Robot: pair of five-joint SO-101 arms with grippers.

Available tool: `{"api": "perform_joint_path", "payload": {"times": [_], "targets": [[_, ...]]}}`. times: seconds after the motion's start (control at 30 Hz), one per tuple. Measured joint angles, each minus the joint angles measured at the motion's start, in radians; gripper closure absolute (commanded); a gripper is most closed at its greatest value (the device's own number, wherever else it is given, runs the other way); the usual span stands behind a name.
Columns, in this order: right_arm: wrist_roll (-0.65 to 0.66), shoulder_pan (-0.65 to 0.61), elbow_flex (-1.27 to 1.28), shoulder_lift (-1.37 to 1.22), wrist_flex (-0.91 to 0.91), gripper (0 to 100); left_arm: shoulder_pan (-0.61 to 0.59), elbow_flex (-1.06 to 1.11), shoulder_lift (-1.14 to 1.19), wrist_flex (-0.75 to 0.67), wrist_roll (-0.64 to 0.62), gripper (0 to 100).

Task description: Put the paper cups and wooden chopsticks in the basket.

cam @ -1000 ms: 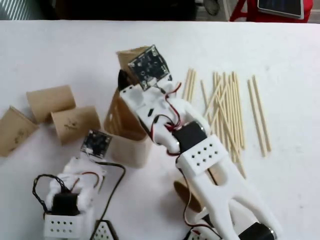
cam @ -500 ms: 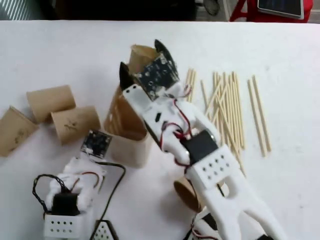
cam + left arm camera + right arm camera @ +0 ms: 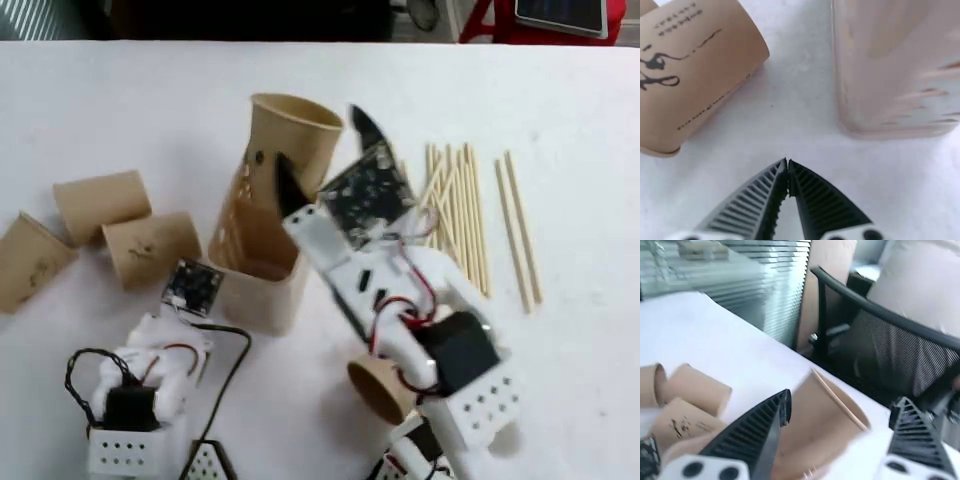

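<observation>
A tan slotted basket (image 3: pixel 250 275) stands mid-table. One paper cup (image 3: pixel 290 135) leans in its far end, mouth up. My right gripper (image 3: pixel 328 155) is open just beside that cup, one finger on each side and not gripping it; in its wrist view the cup (image 3: pixel 825 425) sits between the open fingers (image 3: pixel 760 432). Three paper cups (image 3: pixel 100 205) lie on their sides left of the basket. Another cup (image 3: pixel 380 388) lies under the right arm. Wooden chopsticks (image 3: pixel 470 220) are scattered at the right. My left gripper (image 3: pixel 787 166) is shut and empty, low between a lying cup (image 3: pixel 690 75) and the basket (image 3: pixel 895 70).
The left arm (image 3: pixel 140 375) rests at the front left, with its cables beside it. Behind the table's far edge are a dark chair (image 3: pixel 880 340) and window blinds (image 3: pixel 740 275). Bare white tabletop (image 3: pixel 150 110) lies beyond the cups.
My right gripper opened and let go of the cup, which now leans in the basket. The right arm drew back and to the right. The left arm kept still.
</observation>
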State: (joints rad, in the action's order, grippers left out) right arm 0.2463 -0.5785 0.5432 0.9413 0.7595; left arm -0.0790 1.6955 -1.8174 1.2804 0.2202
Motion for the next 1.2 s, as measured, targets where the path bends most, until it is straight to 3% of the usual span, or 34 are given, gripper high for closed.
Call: {"api": "perform_joint_path", "payload": {"times": [0.17, 0.3, 0.5, 0.67, 0.8, 1.03, 1.2], "targets": [[0.000, 0.166, 0.000, 0.038, 0.055, 70.0, 0.000, 0.000, 0.000, 0.000, 0.000, 98], [0.000, 0.216, 0.000, 0.038, 0.028, 71.1, 0.000, 0.000, 0.000, 0.000, 0.000, 98], [0.003, 0.230, -0.080, -0.166, -0.121, 99.2, 0.000, 0.000, 0.000, 0.000, 0.000, 98], [0.003, 0.227, -0.193, -0.428, -0.354, 86.0, 0.000, 0.000, 0.000, 0.000, 0.000, 98], [0.003, 0.221, -0.249, -0.589, -0.496, 86.8, 0.000, 0.000, 0.000, 0.000, 0.000, 98], [0.006, 0.195, -0.253, -0.690, -0.516, 92.6, 0.000, 0.000, 0.000, 0.000, 0.000, 98], [0.006, 0.172, -0.253, -0.641, -0.381, 94.8, 0.000, 0.000, 0.000, 0.000, 0.000, 98]]}}
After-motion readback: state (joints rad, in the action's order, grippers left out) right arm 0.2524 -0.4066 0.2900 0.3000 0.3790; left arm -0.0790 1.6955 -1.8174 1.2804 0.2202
